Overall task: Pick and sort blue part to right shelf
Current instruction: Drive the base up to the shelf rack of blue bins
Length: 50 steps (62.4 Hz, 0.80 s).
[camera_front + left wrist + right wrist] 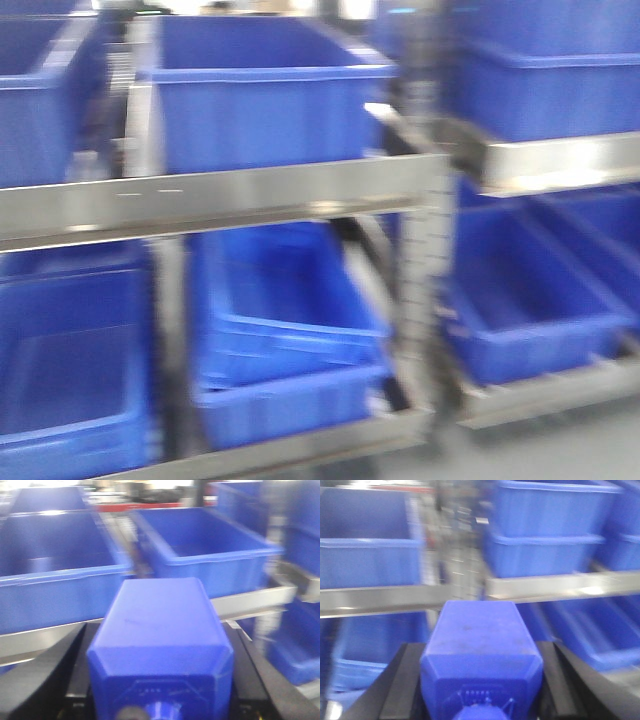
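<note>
The left pincer (pixel 160 652) and right pincer (pixel 481 655) each have a blue block (pixel 160 625) between black fingers (pixel 75 672) — likely the part, held facing the shelf bins (pixel 210 555) for sorting — but blur hides whether they squeeze it.

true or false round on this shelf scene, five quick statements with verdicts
1. The bins on the shelves are blue. True.
2. The left gripper is empty. False: a blue part sits in its grip.
3. The shelf rails are bare silver metal. True.
4. The right gripper holds a red part. False: it holds a second blue part.
5. Both arms show in the front-facing view. False: only bins and shelving are visible there, and the picture is blurred.
</note>
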Each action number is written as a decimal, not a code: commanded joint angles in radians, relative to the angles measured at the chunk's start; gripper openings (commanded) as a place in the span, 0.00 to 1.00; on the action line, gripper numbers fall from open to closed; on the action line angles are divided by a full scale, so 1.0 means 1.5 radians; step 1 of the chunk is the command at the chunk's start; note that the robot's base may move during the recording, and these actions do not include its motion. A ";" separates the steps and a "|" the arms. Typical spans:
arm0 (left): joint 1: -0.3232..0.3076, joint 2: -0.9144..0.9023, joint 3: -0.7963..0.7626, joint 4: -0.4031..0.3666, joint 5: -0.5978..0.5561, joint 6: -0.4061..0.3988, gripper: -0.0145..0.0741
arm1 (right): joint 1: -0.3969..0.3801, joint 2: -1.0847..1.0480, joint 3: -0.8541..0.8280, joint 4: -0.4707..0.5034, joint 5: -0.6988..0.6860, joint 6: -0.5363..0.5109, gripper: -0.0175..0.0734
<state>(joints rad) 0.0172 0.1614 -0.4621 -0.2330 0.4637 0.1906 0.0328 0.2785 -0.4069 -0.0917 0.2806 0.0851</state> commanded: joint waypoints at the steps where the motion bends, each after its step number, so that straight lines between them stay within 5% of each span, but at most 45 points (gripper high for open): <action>1: 0.002 0.008 -0.024 -0.009 -0.055 -0.002 0.60 | -0.003 0.005 -0.019 -0.007 -0.061 -0.004 0.62; 50: 0.002 0.008 -0.024 -0.009 -0.055 -0.002 0.60 | -0.003 0.005 -0.019 -0.007 -0.061 -0.004 0.62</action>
<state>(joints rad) 0.0172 0.1614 -0.4621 -0.2330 0.4637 0.1906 0.0328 0.2785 -0.4069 -0.0917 0.2806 0.0851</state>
